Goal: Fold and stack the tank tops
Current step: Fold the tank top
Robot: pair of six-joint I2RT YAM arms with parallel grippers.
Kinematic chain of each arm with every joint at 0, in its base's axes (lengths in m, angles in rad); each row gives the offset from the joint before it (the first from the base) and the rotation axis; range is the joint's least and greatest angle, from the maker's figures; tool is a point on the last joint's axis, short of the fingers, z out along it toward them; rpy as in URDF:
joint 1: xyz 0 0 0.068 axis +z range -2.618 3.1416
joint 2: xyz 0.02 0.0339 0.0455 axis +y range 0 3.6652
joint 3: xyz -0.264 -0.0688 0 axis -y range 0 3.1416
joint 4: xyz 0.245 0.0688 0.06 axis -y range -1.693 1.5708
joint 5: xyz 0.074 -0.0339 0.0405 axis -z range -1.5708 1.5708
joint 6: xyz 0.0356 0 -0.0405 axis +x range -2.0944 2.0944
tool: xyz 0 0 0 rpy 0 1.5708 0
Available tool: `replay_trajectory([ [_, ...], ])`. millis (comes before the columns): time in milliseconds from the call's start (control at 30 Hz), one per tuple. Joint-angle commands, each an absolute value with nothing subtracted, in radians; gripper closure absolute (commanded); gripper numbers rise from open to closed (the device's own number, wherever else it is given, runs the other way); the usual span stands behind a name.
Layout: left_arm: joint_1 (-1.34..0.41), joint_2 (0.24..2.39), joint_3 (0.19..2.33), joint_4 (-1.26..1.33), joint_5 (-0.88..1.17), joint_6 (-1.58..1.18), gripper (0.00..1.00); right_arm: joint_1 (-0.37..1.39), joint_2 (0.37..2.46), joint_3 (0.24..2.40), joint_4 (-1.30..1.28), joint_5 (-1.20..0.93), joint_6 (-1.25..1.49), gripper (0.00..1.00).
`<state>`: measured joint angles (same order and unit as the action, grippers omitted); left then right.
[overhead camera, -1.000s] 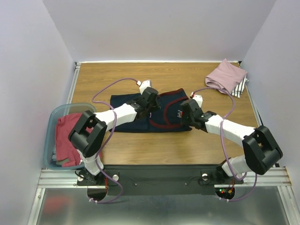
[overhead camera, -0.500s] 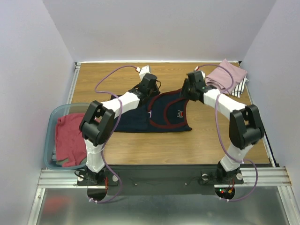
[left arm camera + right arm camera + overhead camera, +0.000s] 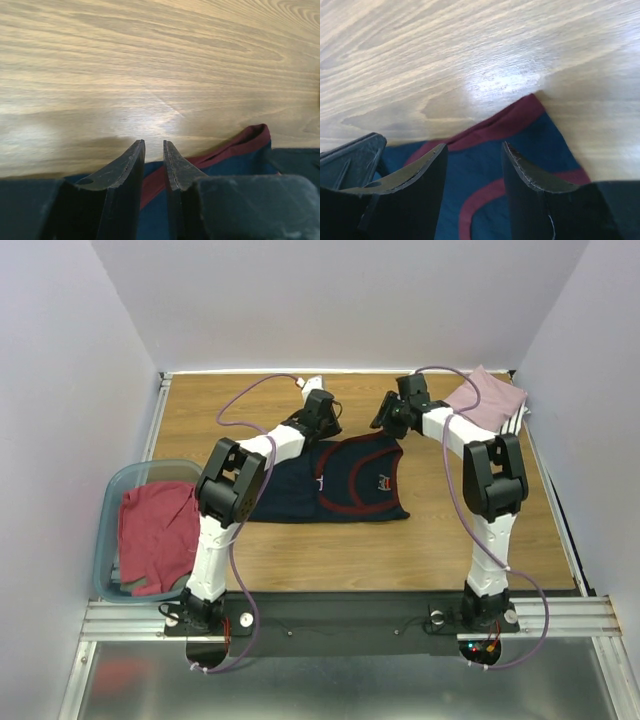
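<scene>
The navy jersey [image 3: 345, 485] with maroon trim lies spread flat on the wooden table, maroon-trimmed end towards the right. My left gripper [image 3: 322, 426] hangs over its far edge. In the left wrist view the gripper [image 3: 152, 145] has its jaws a narrow gap apart, with the maroon trim [image 3: 235, 150] lying beneath, not pinched. My right gripper [image 3: 390, 420] is open above the far right corner; in the right wrist view the gripper [image 3: 474, 147] has navy cloth [image 3: 520, 137] under it. The dusty pink top [image 3: 488, 400] lies on the striped one [image 3: 516, 426] at the far right. Red tops [image 3: 155, 535] fill the tub.
The translucent teal tub [image 3: 110, 502] stands at the table's left edge. Purple cables loop from both arms over the far half of the table. Bare wood [image 3: 330, 555] lies between the jersey and the arm bases.
Both arms have swung from the jersey's middle to its far edge. The right jaws now stand open over the cloth.
</scene>
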<state>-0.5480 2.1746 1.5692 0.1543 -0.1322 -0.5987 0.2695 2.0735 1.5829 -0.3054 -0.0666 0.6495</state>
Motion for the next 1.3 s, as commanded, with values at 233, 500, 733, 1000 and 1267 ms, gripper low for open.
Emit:
replay_trajectory([
  [233,-0.554,2.229,1.632,0.235,-0.012,-0.577,0.7,0.255,2.112,1.608,-0.291,-0.098,0.703,0.48],
  [500,-0.564,2.224,1.591,0.282,0.086,-0.581,0.72,0.229,2.144,1.605,-0.291,-0.115,0.713,0.48],
  [733,-0.589,2.218,1.548,0.314,0.126,-0.583,0.73,0.213,2.158,1.603,-0.291,-0.127,0.71,0.48],
  [1000,-0.617,2.21,1.508,0.339,0.137,-0.589,0.75,0.201,2.191,1.614,-0.291,-0.138,0.706,0.5],
  [1267,-0.627,2.197,1.468,0.357,0.126,-0.595,0.75,0.195,2.163,1.582,-0.29,-0.11,0.687,0.75],
])
